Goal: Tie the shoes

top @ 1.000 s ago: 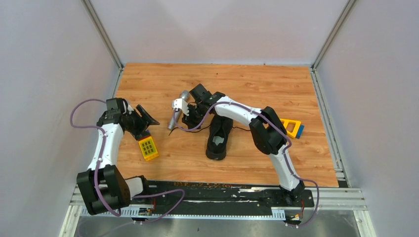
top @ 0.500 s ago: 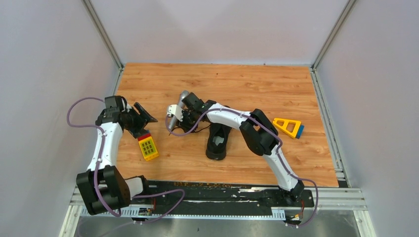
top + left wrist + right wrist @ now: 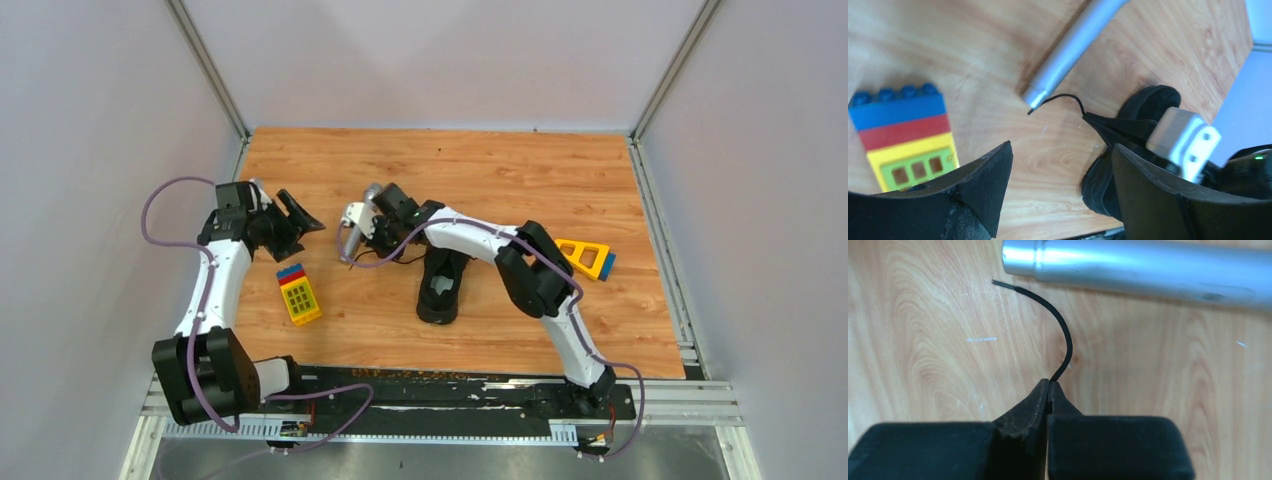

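**Lace (image 3: 1065, 335) pinched in the right tool (image 3: 1049, 390)**

Nearest the arm bases, a toy brick (image 3: 299, 296) of yellow, red and blue layers is seen lying flat on the table (image 3: 500, 180). To its right the black sneaker (image 3: 440, 285) is set with its opening and pale insole toward the bases. A yellow wedge block (image 3: 585, 256) is found further right, partly behind the right arm. Left of the sneaker's toe, the right tool is closed tight on the thin black lace. The free end of the lace is curled up to just beside the butt of the silver microphone (image 3: 1148, 265). The left tool (image 3: 1062, 150) is held wide apart with nothing between its fingers, left of the microphone.
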Tool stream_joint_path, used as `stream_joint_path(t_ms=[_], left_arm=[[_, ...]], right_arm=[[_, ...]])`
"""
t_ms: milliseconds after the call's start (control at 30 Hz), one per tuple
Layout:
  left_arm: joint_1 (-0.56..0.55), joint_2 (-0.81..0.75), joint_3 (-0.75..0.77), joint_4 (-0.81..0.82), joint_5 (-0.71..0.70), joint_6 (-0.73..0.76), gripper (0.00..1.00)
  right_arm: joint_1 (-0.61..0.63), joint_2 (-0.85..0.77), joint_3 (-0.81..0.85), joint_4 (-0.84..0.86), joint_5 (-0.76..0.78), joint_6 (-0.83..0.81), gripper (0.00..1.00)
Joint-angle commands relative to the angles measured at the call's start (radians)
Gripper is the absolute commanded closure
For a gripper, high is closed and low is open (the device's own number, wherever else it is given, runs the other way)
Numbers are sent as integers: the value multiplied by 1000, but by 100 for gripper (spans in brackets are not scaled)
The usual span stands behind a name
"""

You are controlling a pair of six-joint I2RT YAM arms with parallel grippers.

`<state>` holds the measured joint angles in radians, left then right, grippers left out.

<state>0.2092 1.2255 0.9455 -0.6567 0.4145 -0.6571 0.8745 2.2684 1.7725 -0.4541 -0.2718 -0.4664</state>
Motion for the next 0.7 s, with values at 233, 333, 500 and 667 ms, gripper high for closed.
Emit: stream_joint_path(t_ms=[233,333,500,667], left_arm=[[-90,-92,38,568,174,65,19],[-225,-68,95,588,118,72,20],[-315,43,183,634,77,-64,18],[-338,179,255,592,39,-208,21]], right_arm=[[-160,-429,-82,-4,-209,179,100],[-195,-449,-88,22,-193,299,100],[-200,-496,-121,69,-129,384,100],[-200,-484,-143,128,45,487,100]])
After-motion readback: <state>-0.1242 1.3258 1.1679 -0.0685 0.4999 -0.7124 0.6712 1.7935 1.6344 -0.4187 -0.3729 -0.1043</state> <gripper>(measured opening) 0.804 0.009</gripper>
